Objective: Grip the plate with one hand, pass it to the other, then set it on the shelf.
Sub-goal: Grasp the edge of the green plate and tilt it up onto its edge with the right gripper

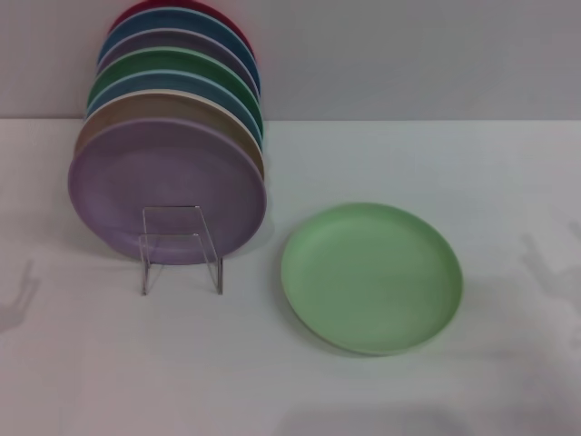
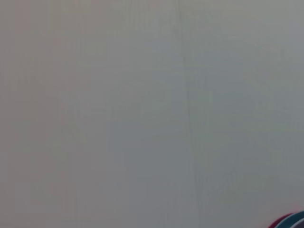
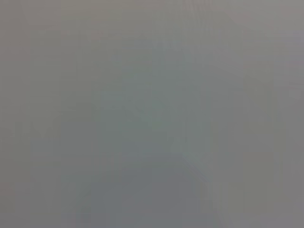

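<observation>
We see the plate (image 1: pixel 371 277) in a light mint green, plain and matte. The front plate (image 1: pixel 168 189) in the row is dull purple; behind it come tan, cream, teal, dark green, grey-purple, blue and red rims. The shelf (image 1: pixel 181 247) is silver wire, the table (image 1: pixel 436 163) white.

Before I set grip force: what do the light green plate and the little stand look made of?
The light green plate looks like matte plastic or melamine: even colour, no glare. The stand looks like thin metal wire: the purple plate shows through the gaps.
</observation>
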{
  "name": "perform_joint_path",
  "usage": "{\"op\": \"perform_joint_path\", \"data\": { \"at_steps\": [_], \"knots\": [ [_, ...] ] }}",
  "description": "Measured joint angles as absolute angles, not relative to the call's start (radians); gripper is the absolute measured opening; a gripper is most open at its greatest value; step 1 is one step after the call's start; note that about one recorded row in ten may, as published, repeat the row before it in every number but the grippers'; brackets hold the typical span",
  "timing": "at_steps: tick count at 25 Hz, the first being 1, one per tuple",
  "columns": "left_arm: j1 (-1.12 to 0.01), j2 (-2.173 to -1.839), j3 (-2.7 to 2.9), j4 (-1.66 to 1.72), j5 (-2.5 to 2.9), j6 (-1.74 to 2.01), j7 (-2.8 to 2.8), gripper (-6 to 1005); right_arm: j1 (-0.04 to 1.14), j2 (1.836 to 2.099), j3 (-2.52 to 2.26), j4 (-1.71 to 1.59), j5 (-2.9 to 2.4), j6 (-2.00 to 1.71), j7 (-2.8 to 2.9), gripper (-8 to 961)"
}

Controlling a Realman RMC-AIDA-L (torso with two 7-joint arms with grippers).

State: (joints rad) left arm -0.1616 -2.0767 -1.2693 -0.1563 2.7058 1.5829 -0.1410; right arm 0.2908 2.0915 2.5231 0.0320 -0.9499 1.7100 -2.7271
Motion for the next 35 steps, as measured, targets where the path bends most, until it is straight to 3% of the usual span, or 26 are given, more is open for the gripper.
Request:
{"op": "perform_joint_path", "data": {
  "at_steps": [12,22,27,29,35],
  "knots": [
    [-0.146,-2.078,-1.265,-0.158,2.704,1.605,-0.14,846,0.291,2.092,2.518,0.029,-0.952,1.742,-2.711,777],
    [-0.143,-2.077,-1.264,-0.152,2.705,1.603,-0.14,845,0.407,2.084,2.429,0.218,-0.988,1.619,-2.491,776],
    [-0.149,-2.077,-1.264,-0.152,2.705,1.601,-0.14,844,0.396,2.085,2.192,0.519,-0.994,1.307,-2.2,776],
    [-0.151,-2.077,-1.265,-0.155,2.705,1.601,-0.14,844,0.316,2.082,1.968,0.856,-1.075,1.033,-1.931,777],
    [-0.158,-2.077,-1.265,-0.153,2.704,1.599,-0.14,843,0.2,2.08,1.764,1.34,-1.478,0.742,-1.431,771]
  ]
}}
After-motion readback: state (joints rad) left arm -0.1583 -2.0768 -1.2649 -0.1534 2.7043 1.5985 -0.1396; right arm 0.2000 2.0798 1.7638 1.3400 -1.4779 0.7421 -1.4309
